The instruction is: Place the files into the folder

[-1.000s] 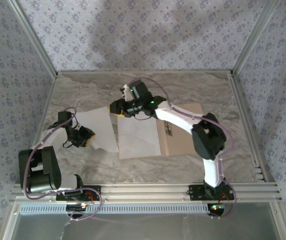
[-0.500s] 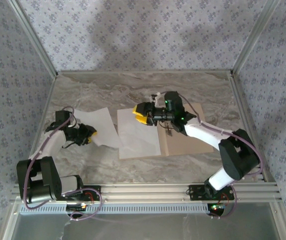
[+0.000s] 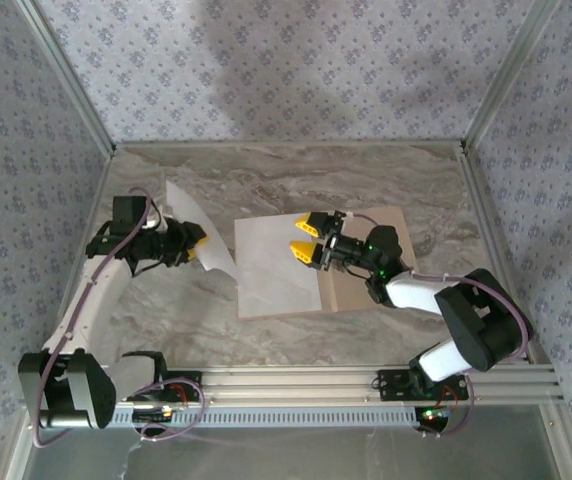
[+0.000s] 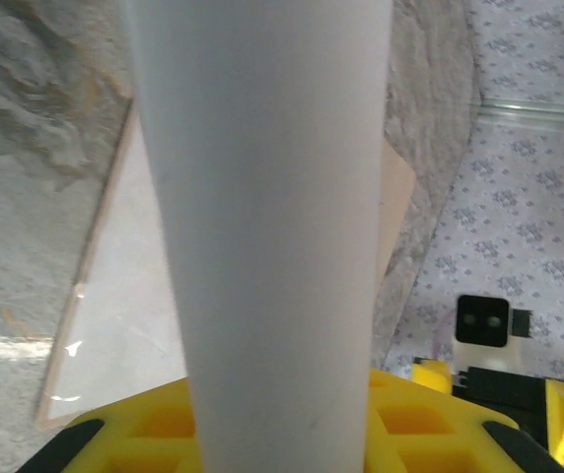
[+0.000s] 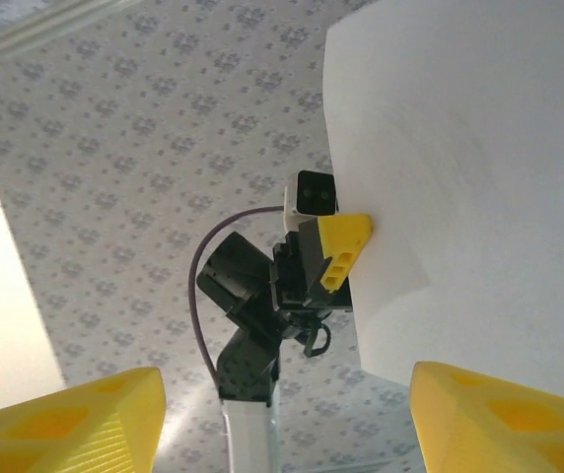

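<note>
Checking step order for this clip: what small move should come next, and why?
Probably carry the second sheet, pinched in the left pincer, rightward over the folder, where the first sheet already lies; the right pincer hangs open above it.

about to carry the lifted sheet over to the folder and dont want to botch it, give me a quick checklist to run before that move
1. lifted sheet pinched in the left fingers: ok, held up off the table.
2. folder open and lying flat: ok.
3. other sheet flat on the folder's left leaf: ok.
4. right fingers empty: ok, open with nothing between them.
5. way to the folder free: not ok, the right fingers hover over the other sheet.
6. clip at the crease free: cannot tell, the right arm covers it.
</note>
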You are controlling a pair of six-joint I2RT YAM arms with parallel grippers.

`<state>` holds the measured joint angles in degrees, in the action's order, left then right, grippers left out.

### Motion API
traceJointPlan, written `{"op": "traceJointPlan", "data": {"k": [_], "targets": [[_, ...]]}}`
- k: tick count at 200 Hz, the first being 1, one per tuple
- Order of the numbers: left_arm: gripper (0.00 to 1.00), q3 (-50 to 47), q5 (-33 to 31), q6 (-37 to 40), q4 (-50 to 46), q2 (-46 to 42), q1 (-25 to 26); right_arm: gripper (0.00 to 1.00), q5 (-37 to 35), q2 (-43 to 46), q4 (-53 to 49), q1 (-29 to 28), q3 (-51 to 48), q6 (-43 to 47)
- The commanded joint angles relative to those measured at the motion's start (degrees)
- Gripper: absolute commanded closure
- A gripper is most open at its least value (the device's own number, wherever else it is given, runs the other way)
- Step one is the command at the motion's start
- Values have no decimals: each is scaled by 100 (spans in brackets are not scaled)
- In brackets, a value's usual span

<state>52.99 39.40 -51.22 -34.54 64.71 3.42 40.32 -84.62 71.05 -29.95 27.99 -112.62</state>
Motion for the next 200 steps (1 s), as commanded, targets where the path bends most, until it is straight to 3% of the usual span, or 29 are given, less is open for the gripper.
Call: {"op": "traceJointPlan", "data": {"k": [1, 93, 144, 200], "targets": [[72, 591, 10, -328, -99, -6, 303, 29, -151, 213, 877, 22, -108, -535], [73, 2481, -359, -802, -51, 622, 1617, 21, -556, 953, 870, 69, -548, -692], [74, 2839, -578, -1084, 206, 860, 2012, 21, -755, 1033, 815, 15, -901, -513], [76, 3209, -1258, -1554, 725, 1082, 2604, 18, -1371, 936, 875, -482, -1014, 123]]}}
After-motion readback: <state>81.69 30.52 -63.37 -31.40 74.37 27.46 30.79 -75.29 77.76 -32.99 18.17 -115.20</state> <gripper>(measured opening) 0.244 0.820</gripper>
